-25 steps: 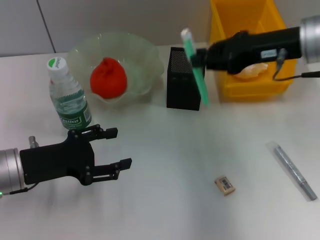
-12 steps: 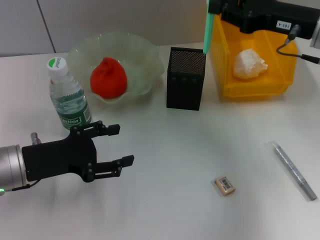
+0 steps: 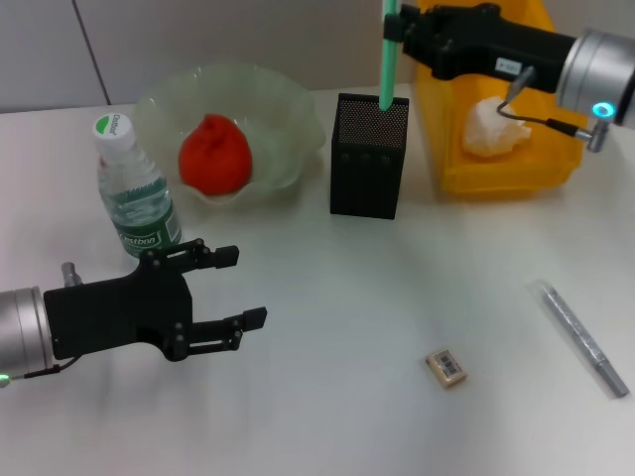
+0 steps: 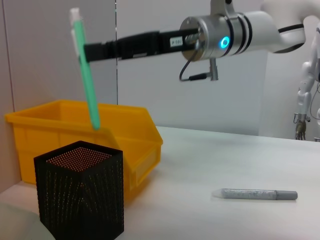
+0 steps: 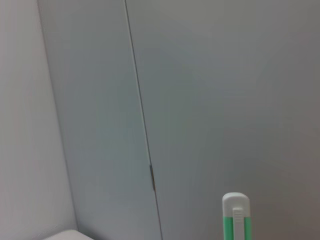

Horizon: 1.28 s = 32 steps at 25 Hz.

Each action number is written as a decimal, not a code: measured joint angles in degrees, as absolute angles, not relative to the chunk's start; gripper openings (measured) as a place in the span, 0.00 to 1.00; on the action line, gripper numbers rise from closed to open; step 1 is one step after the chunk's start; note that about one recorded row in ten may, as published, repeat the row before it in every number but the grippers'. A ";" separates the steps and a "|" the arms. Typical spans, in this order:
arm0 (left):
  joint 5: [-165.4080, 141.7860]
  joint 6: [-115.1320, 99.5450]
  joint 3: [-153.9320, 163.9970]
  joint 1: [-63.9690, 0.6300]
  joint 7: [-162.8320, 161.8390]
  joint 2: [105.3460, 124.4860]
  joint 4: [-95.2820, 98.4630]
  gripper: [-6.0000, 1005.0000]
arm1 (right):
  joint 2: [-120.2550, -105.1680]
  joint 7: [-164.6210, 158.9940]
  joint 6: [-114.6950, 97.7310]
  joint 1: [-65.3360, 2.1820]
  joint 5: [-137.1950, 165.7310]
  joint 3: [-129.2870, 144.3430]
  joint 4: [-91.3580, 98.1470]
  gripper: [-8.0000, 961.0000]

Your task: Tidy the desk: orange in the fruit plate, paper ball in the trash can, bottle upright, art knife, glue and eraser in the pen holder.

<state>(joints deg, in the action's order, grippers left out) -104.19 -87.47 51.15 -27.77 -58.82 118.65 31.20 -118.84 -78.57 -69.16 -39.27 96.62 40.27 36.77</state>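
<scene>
Tabletop (image 3: pixel 377 327) is white and fills most of the head view. Biggest thing on it is the yellow trash can (image 3: pixel 496 164) upper right, w/ the paper ball (image 3: pixel 493 127) already lying inside. Next the fruit plate (image 3: pixel 288 99) upper left-center, orange (image 3: pixel 214 154) sitting in it. Right gripper (image 3: pixel 402 30) reaches in from the top right edge, jaws clamped on the green art knife (image 3: pixel 387 59), which hangs nearly vertical w/ its lower tip right at the open top of the pen holder (image 3: pixel 368 169); in the left wrist view the tip (image 4: pixel 95 122) looks just above the mesh rim, slightly tilted. Pen holder stands between the plate and the trash can. Left gripper (image 3: pixel 243 288) sits lower left, jaws apart, holding nothing, just below the bottle (image 3: pixel 134 193), which is upright at the left beside the plate. Silver-grey glue stick (image 3: pixel 583 339) lies flat at the lower right. Smallest: eraser (image 3: pixel 446 366) lower center-right, well apart from everything.
</scene>
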 joint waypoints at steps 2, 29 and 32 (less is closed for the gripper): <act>-104.19 -87.46 51.15 -27.78 -58.82 118.65 31.20 0.80 | -118.88 -76.53 -67.53 -39.90 96.59 40.26 34.78 0.18; -104.18 -87.45 50.80 -27.77 -58.79 118.65 30.67 0.80 | -119.09 -72.61 -64.41 -40.61 95.62 40.20 29.12 0.29; -103.86 -87.45 50.80 -27.72 -58.79 118.60 30.67 0.80 | -119.09 -72.34 -64.11 -40.66 95.62 40.26 28.91 0.31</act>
